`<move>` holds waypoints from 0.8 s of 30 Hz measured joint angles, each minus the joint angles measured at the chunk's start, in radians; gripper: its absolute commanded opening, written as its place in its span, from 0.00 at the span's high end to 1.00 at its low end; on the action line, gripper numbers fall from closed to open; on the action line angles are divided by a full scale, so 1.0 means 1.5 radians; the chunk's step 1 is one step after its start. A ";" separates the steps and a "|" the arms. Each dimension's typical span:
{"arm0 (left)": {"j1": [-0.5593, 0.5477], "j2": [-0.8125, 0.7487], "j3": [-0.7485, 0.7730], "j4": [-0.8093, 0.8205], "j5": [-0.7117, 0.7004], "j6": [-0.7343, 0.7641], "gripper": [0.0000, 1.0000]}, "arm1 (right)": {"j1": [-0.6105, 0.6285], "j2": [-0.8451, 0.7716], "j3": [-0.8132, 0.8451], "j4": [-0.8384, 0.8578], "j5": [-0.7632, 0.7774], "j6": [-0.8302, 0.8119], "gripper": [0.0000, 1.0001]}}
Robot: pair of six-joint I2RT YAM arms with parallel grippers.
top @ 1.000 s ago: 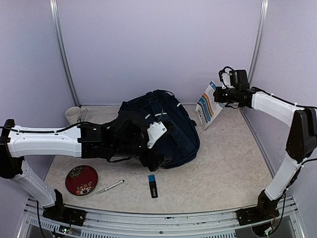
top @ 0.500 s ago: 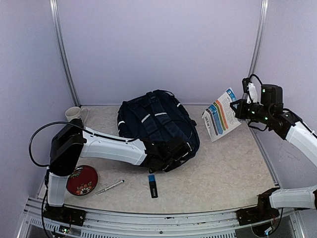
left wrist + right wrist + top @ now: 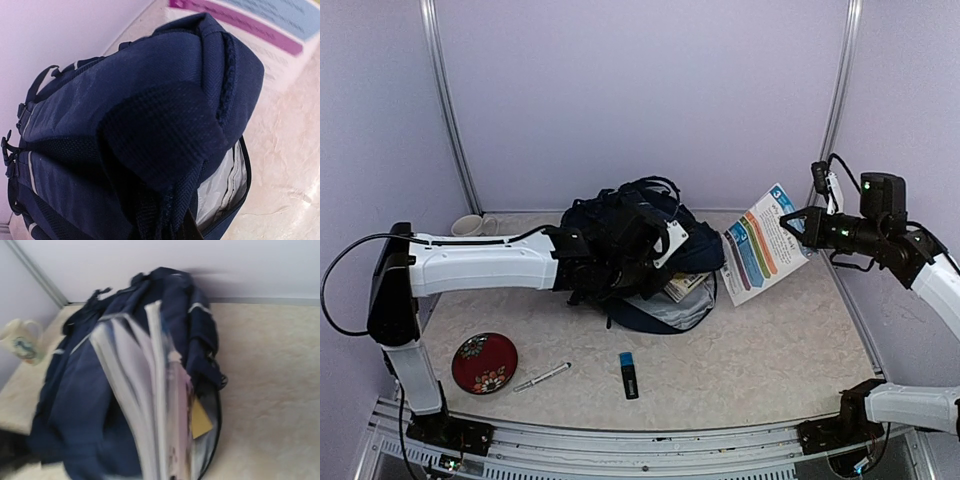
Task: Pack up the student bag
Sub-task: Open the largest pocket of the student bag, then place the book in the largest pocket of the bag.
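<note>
The student bag (image 3: 620,235) lies mid-table, navy with white stripes. Its upper flap is pulled up, so the mouth gapes toward the right and shows grey lining (image 3: 670,305). My left gripper (image 3: 612,268) is buried in the flap's fabric and shut on it. In the left wrist view the student bag (image 3: 140,115) fills the frame above the grey lining (image 3: 225,185), and my fingers are hidden. My right gripper (image 3: 800,226) is shut on a colourful book (image 3: 760,248), held upright just right of the bag. The right wrist view shows the book's pages (image 3: 150,400) edge-on, in front of the student bag (image 3: 80,405).
A mug (image 3: 470,226) stands at the back left. A red plate (image 3: 484,362), a pen (image 3: 542,377) and a small blue-and-black stick (image 3: 629,374) lie near the front edge. Something yellow (image 3: 200,421) shows inside the bag's mouth. Walls close in the back and both sides.
My left gripper closed on the bag's flap and lifted it, opening the mouth and showing the lining. My right gripper brought the book higher and toward the front right.
</note>
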 measured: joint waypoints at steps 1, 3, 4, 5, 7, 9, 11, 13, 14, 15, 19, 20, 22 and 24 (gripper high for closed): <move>0.012 -0.013 0.006 -0.001 0.015 -0.009 1.00 | 0.000 -0.007 0.006 -0.015 -0.009 0.003 1.00; 0.034 -0.033 0.024 0.004 0.035 -0.022 1.00 | 0.000 -0.021 0.010 -0.045 -0.025 0.008 1.00; 0.046 -0.042 0.035 0.007 0.042 -0.027 1.00 | 0.000 -0.028 0.010 -0.063 -0.037 0.011 1.00; 0.058 -0.051 0.047 0.010 0.047 -0.032 1.00 | 0.000 -0.036 0.010 -0.083 -0.054 0.014 1.00; 0.073 -0.062 0.062 0.016 0.051 -0.038 1.00 | 0.000 -0.046 0.001 -0.097 -0.093 0.023 1.00; 0.080 -0.068 0.069 0.020 0.058 -0.042 1.00 | 0.000 -0.057 -0.041 -0.070 -0.146 0.054 1.00; 0.080 -0.069 0.071 0.020 0.062 -0.044 1.00 | 0.000 -0.065 -0.108 -0.007 -0.188 0.109 1.00; 0.076 -0.069 0.071 0.018 0.065 -0.044 1.00 | 0.000 -0.062 -0.187 0.080 -0.213 0.181 1.00; 0.074 -0.069 0.071 0.017 0.065 -0.044 1.00 | 0.000 -0.053 -0.222 0.125 -0.217 0.221 1.00; 0.073 -0.069 0.071 0.017 0.065 -0.045 1.00 | 0.000 -0.040 -0.243 0.164 -0.216 0.255 1.00; 0.069 -0.069 0.071 0.017 0.068 -0.047 1.00 | 0.003 0.033 -0.258 0.351 -0.174 0.370 1.00; 0.068 -0.069 0.071 0.017 0.068 -0.047 1.00 | 0.004 0.046 -0.257 0.394 -0.156 0.388 1.00; 0.066 -0.069 0.070 0.017 0.068 -0.047 1.00 | 0.009 0.078 -0.257 0.474 -0.100 0.433 1.00; 0.063 -0.069 0.070 0.017 0.067 -0.047 1.00 | 0.011 0.113 -0.258 0.523 -0.042 0.473 1.00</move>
